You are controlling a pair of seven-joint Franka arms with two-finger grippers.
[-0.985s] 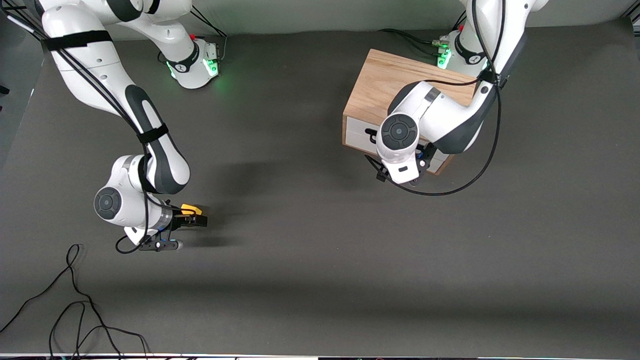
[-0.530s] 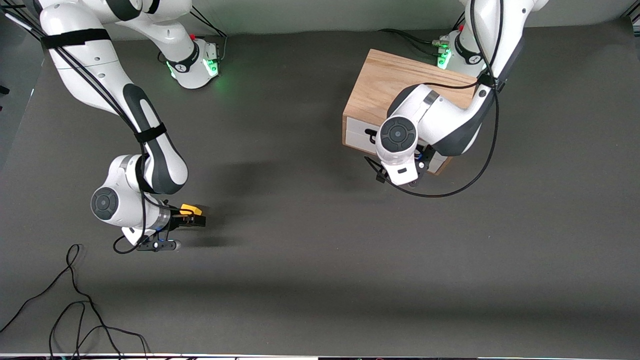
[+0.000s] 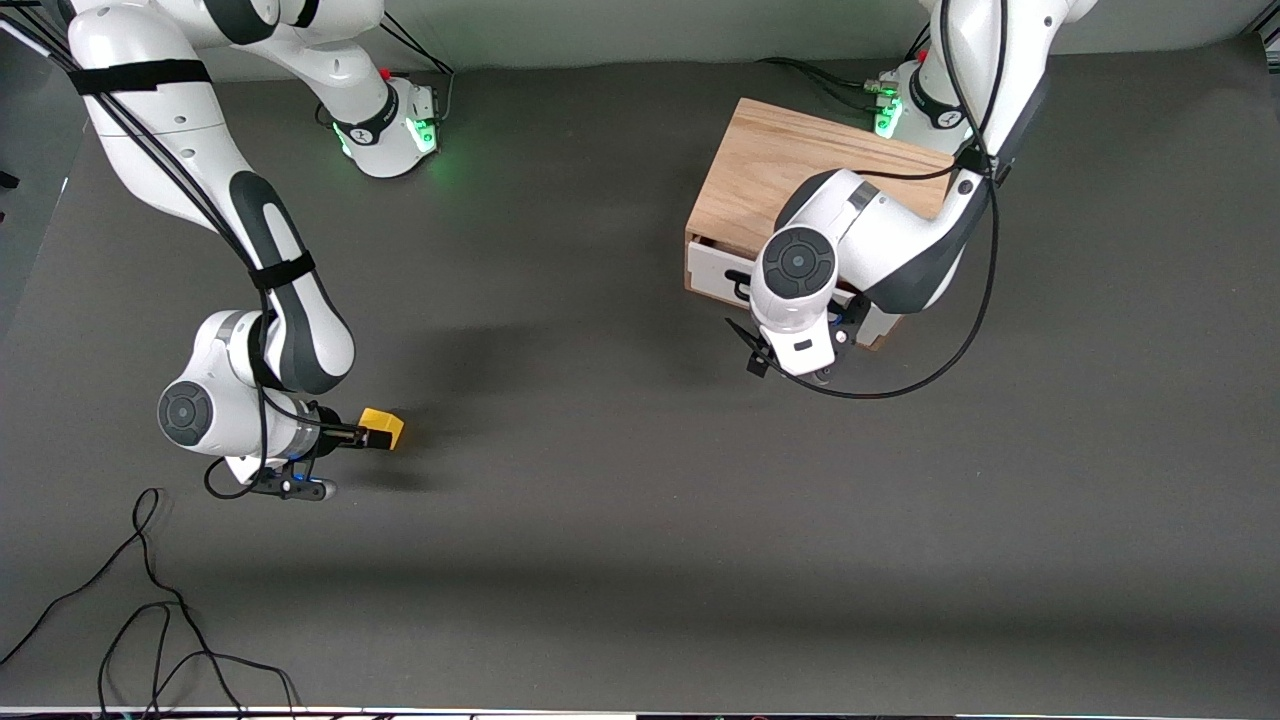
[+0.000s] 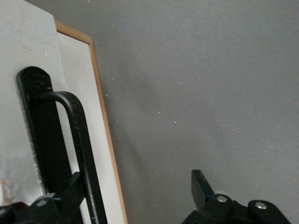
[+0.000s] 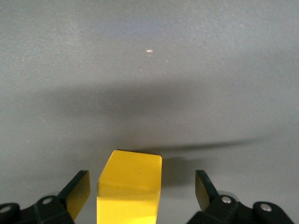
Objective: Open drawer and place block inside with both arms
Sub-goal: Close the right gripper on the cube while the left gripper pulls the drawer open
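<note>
The yellow block (image 3: 383, 428) sits on the grey table toward the right arm's end. My right gripper (image 3: 360, 437) is low at the block, open. In the right wrist view the block (image 5: 131, 186) lies between the fingers with a gap on each side. The oak cabinet (image 3: 790, 165) stands by the left arm's base. Its white drawer front (image 3: 712, 270) juts out a little. My left gripper (image 4: 135, 184) is open at the drawer front, with the black handle (image 4: 77, 140) beside one finger (image 4: 70, 189). In the front view the left wrist (image 3: 797, 265) hides that gripper.
Loose black cables (image 3: 150, 600) lie on the table near the front camera at the right arm's end. A cable loop (image 3: 940, 350) hangs from the left arm beside the cabinet. The grey table (image 3: 620, 480) runs between the two arms.
The drawer front has slid out a little with the left hand. The right hand has drawn back toward its arm's end, so the block now shows past the fingertips.
</note>
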